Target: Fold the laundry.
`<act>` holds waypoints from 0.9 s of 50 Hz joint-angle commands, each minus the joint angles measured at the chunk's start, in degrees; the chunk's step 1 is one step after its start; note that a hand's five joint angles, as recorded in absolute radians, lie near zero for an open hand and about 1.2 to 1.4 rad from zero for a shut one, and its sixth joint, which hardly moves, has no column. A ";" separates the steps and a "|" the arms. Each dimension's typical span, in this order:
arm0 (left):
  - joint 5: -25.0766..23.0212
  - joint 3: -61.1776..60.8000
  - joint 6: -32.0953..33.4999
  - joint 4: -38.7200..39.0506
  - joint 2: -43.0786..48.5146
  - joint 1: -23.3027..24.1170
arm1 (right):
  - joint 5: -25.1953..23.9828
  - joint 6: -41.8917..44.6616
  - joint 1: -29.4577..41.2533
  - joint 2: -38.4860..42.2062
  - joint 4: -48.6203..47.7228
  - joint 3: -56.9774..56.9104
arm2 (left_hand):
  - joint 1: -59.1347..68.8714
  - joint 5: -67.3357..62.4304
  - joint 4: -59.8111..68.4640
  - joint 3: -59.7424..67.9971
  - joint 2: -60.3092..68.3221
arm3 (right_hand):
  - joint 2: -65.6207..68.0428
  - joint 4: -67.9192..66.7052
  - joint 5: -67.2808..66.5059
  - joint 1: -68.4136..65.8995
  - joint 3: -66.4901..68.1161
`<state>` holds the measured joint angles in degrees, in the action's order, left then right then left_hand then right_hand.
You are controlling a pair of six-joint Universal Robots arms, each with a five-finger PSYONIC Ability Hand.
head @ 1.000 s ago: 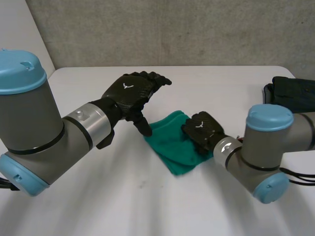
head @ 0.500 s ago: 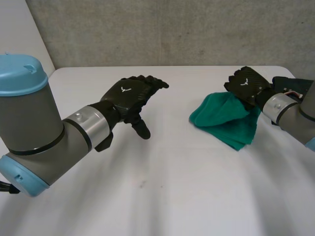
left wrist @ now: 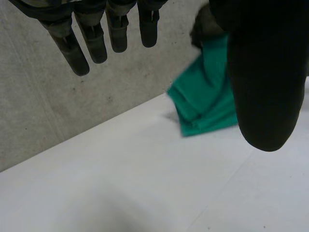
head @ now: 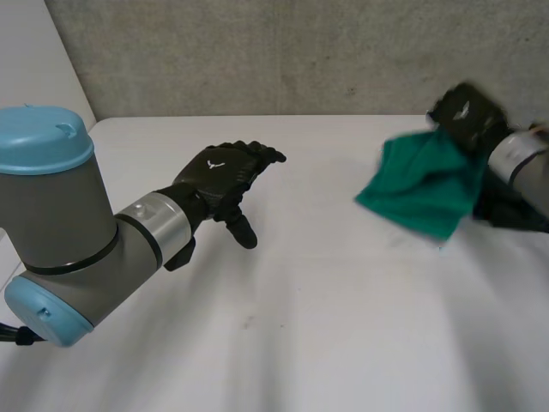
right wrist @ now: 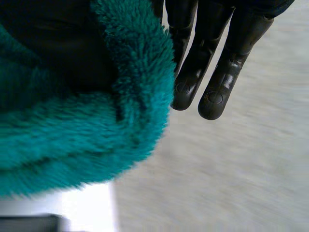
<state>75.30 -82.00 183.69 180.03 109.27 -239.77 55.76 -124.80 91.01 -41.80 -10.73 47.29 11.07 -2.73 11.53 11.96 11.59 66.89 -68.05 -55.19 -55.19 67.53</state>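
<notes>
Teal cloth (head: 425, 193): fleecy, deep pile, plain colour, no pattern seen. It is folded into layers, and in the left wrist view we see the stacked edges along its lower side. It is lifted at the bench's (head: 300, 300) far right side, its upper corner bunched in the right hand (head: 467, 116). The rest droops slantwise. We cannot tell whether its lowest corner touches the bench.

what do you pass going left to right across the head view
left arm → left hand → cloth → right hand
</notes>
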 commanded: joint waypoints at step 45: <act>0.02 -2.64 -0.18 2.43 -0.02 -0.35 | 2.69 -11.69 -22.28 -1.24 13.36 3.22 | -0.19 1.85 -0.64 -1.07 -0.70 | -56.89 58.05 55.19 45.19 -57.53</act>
<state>75.23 -84.65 183.51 182.48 109.31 -240.03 58.82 -135.34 69.28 -34.23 -1.72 42.96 11.07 -2.73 11.53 11.96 11.58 13.28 -13.45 -4.82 -13.53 12.97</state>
